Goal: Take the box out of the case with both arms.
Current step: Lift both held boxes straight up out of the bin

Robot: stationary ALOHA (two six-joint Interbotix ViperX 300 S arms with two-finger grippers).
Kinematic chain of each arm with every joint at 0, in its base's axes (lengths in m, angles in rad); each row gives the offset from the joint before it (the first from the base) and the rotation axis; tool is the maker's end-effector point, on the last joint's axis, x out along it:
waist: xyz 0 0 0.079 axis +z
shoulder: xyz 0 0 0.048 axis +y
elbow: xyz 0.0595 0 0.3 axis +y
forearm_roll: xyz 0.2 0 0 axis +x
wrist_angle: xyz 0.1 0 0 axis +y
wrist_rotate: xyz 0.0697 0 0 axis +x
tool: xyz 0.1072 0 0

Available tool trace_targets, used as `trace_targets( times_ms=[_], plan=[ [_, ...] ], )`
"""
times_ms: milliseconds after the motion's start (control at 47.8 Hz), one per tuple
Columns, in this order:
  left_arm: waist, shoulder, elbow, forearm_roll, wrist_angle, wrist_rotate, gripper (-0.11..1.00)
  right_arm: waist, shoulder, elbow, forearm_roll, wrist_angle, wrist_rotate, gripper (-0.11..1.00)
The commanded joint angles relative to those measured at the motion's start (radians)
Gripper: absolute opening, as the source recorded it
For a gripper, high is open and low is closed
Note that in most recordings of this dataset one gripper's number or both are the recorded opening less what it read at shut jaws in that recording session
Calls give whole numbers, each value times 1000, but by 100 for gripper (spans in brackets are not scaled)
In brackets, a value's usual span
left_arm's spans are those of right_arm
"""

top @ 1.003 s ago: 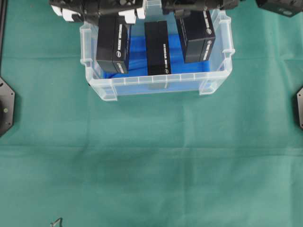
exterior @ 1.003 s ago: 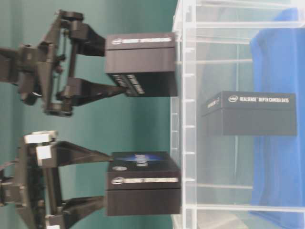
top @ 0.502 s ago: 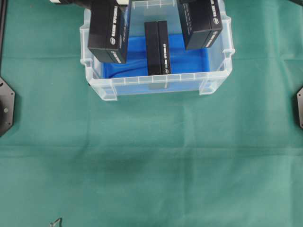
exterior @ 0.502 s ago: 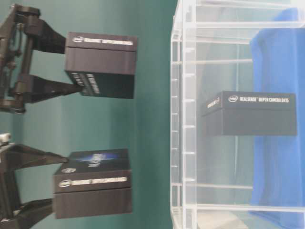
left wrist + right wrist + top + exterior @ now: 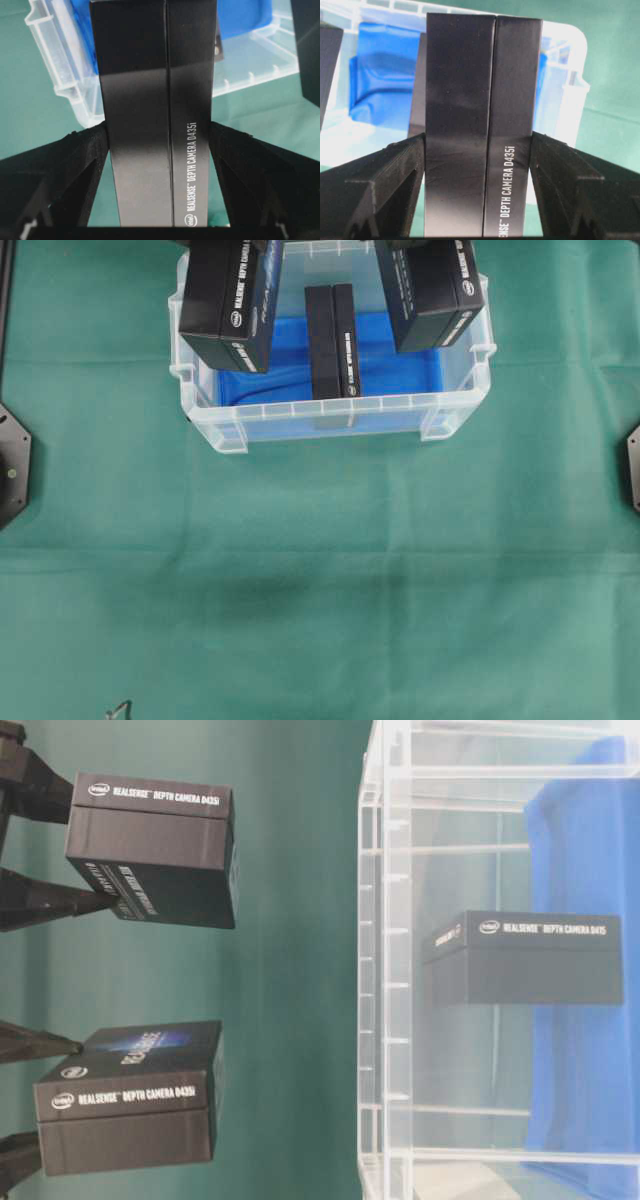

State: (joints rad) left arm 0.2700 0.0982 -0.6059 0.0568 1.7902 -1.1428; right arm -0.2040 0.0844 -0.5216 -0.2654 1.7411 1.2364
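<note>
The case [image 5: 330, 422] is a clear plastic bin lined with a blue sheet [image 5: 262, 386]. One black box [image 5: 332, 340] stands inside it on the sheet [image 5: 530, 960]. My left gripper [image 5: 159, 132] is shut on a second black box [image 5: 155, 115], both fingers pressing its sides. This box hangs over the case's left part [image 5: 232, 305], well clear of the rim [image 5: 130, 1098]. My right gripper [image 5: 477, 142] is shut on a third black box [image 5: 480, 125]. It hangs over the case's right part [image 5: 428, 290], at about the same height [image 5: 152, 850]. Both grippers are outside the overhead view.
A green cloth [image 5: 320, 580] covers the table in front of the case. Black mounts sit at the left edge [image 5: 12, 465] and the right edge [image 5: 632, 470]. A small dark object [image 5: 120, 708] lies at the front edge.
Both grippers have risen with their boxes, from level with the case rim to well above it. They have left the top of the overhead view. The middle box has not moved.
</note>
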Motion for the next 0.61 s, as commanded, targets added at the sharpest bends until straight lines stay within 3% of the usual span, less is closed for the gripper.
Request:
trace_targets(
  times_ms=[0, 585],
  plan=[
    [-5, -12, -38, 5, 0, 2, 63, 3, -43, -29, -6, 3, 2, 65],
    [-12, -12, -37, 6, 0, -3, 63, 6, -43, -28, -6, 3, 2, 65]
  ],
)
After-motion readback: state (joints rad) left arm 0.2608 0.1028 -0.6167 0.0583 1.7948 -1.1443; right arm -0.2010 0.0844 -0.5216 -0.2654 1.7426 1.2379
